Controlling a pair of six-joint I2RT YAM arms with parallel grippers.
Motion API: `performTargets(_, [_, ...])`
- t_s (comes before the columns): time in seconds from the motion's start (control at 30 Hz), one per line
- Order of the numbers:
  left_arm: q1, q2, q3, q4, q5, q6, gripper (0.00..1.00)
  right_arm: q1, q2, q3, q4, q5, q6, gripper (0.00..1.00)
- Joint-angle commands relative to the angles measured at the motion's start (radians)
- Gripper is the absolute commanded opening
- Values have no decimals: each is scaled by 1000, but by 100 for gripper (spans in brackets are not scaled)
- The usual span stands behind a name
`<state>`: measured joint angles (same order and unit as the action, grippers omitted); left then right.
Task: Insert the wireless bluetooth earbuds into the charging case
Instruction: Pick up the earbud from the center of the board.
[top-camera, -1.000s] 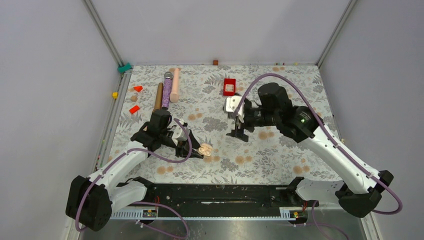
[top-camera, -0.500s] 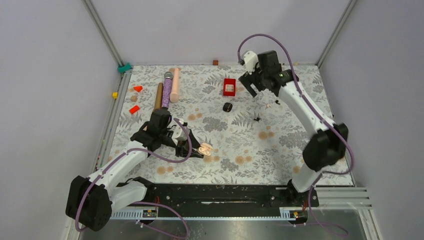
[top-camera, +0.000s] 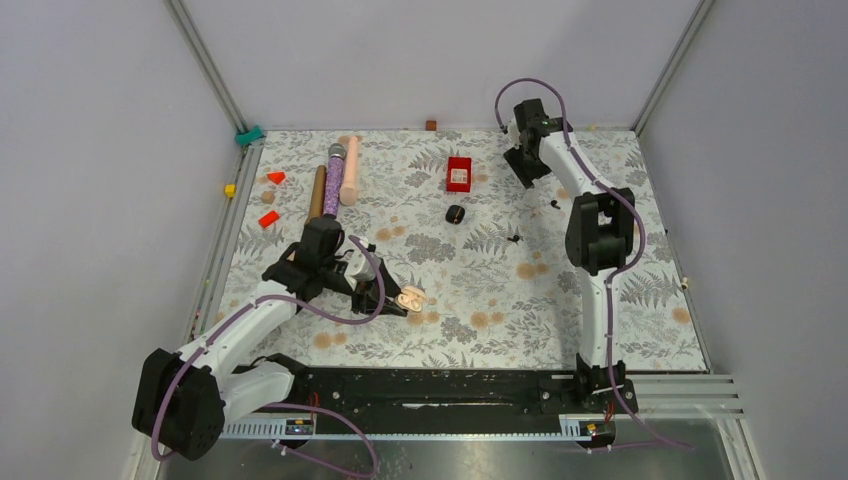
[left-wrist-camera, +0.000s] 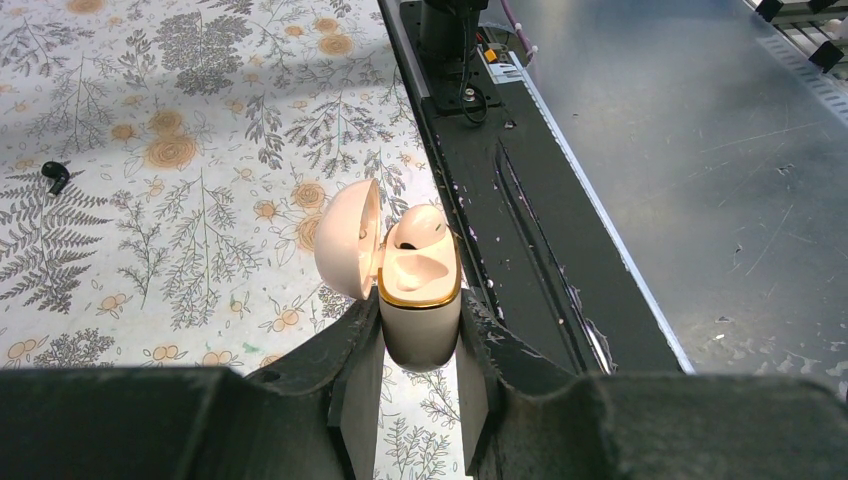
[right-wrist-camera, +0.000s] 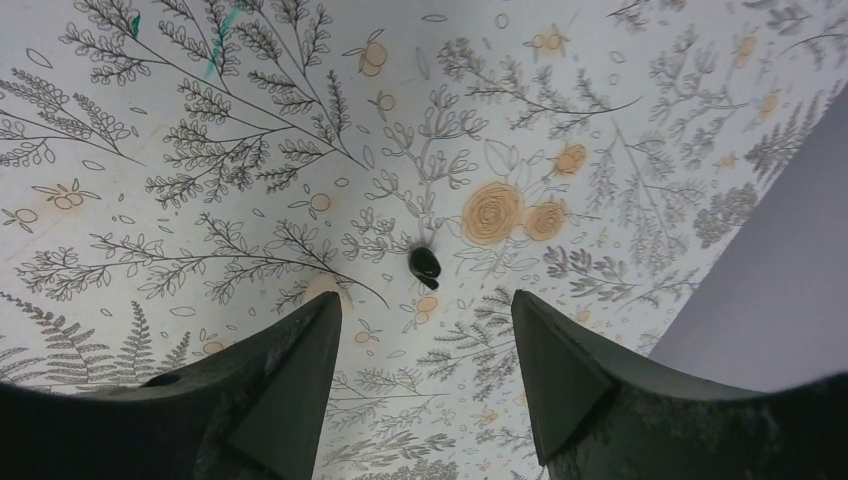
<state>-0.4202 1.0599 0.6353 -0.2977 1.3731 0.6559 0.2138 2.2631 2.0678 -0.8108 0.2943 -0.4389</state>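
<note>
Right gripper (right-wrist-camera: 425, 310) farther back, over earbud (right-wrist-camera: 424, 264)

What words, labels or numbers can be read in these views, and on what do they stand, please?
No text is legible.
Red box: white label, too small to read.
Black base rail: small sticker, too blurred to read.

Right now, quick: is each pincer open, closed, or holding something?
Left pincer: closed on the open pink charging case.
Right pincer: open, empty, above a black earbud.
</note>
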Motion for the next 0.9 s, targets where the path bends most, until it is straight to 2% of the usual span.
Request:
performTargets(0.0, [-1,-3,39,24,24,26,0,12,48,83,-106,46,48,70])
performTargets(0.27, [-2,-2,40,24,26,23,0,14,147,150,-193,31,69,66])
performTargets(0.87, [-2,-3,40,25,27,19,0,45,216,118,-235,13,52,53])
